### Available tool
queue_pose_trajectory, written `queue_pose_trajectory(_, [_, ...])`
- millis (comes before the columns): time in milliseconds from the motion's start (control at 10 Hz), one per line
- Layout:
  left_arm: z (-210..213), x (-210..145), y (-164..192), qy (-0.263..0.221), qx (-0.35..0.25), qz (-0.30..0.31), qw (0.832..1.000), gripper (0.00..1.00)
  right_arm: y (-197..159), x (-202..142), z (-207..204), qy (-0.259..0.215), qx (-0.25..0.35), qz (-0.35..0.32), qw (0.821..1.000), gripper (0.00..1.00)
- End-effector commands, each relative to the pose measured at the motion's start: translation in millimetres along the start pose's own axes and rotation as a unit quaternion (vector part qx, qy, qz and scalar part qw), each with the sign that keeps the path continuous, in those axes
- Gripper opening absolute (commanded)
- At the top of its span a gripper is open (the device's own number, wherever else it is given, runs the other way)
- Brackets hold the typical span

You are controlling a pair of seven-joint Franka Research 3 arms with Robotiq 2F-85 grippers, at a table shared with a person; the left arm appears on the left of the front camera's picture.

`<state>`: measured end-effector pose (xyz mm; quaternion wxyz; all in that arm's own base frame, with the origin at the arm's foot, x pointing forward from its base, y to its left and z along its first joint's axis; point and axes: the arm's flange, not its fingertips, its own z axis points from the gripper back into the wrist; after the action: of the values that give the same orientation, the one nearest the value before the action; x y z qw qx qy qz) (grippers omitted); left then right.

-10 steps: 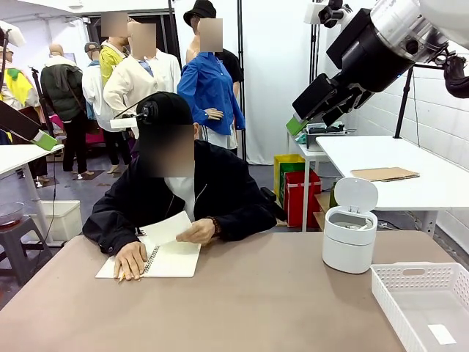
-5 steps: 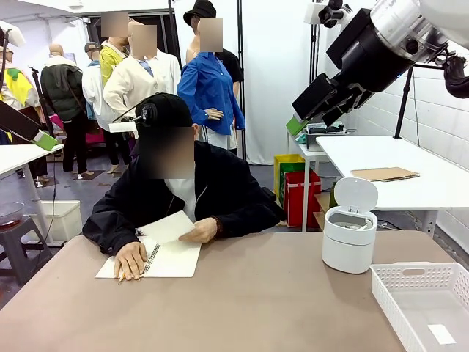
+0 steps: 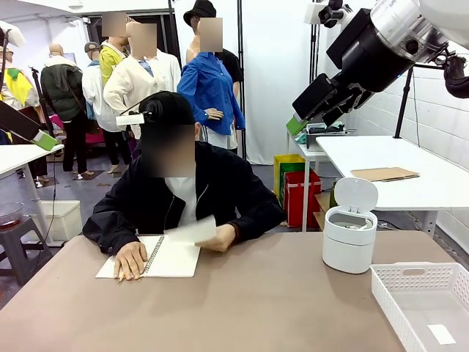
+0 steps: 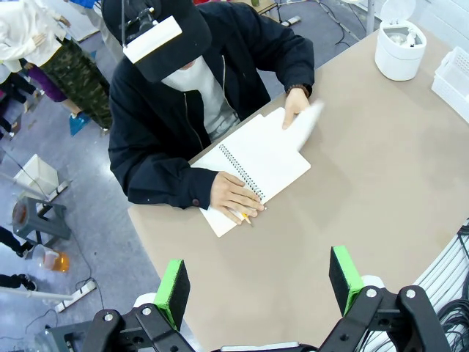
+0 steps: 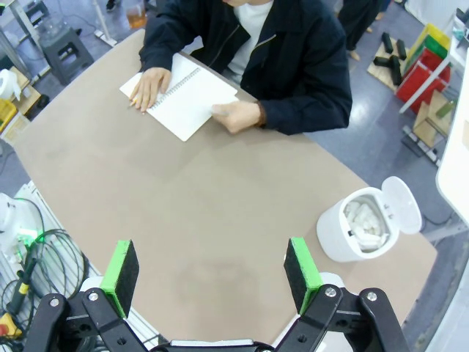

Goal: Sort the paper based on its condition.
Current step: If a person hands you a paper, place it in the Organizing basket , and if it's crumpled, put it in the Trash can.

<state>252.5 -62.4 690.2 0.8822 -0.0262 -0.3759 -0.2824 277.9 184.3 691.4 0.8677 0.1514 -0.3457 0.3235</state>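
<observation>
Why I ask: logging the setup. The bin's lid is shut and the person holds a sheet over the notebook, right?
No: the lid of the bin stands open, as the right wrist view shows. The person does hold a sheet over the notebook.

The table [image 3: 256, 308] lies bare across its middle and near side. At the far left, the notebook [image 3: 174, 260] with a hand [image 3: 130, 260] on it blocks passage; bin [image 3: 349, 242] and basket [image 3: 418, 267] crowd the right.

The person's hand [image 3: 222, 236] holds a white paper sheet [image 3: 192, 232] over the spiral notebook [image 3: 170, 259].
</observation>
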Motion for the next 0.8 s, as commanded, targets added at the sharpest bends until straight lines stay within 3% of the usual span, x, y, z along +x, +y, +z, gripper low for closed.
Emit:
queue_pose_trajectory(0, [0.2, -0.1, 0.1, 0.0, -0.001, 0.002, 1.0, 1.0, 0.4, 0.0, 0.1, 0.0, 0.001, 0.0, 1.0, 1.0])
queue_pose_trajectory(700, [0.2, -0.1, 0.1, 0.0, -0.001, 0.002, 1.0, 1.0, 0.4, 0.0, 0.1, 0.0, 0.001, 0.0, 1.0, 1.0])
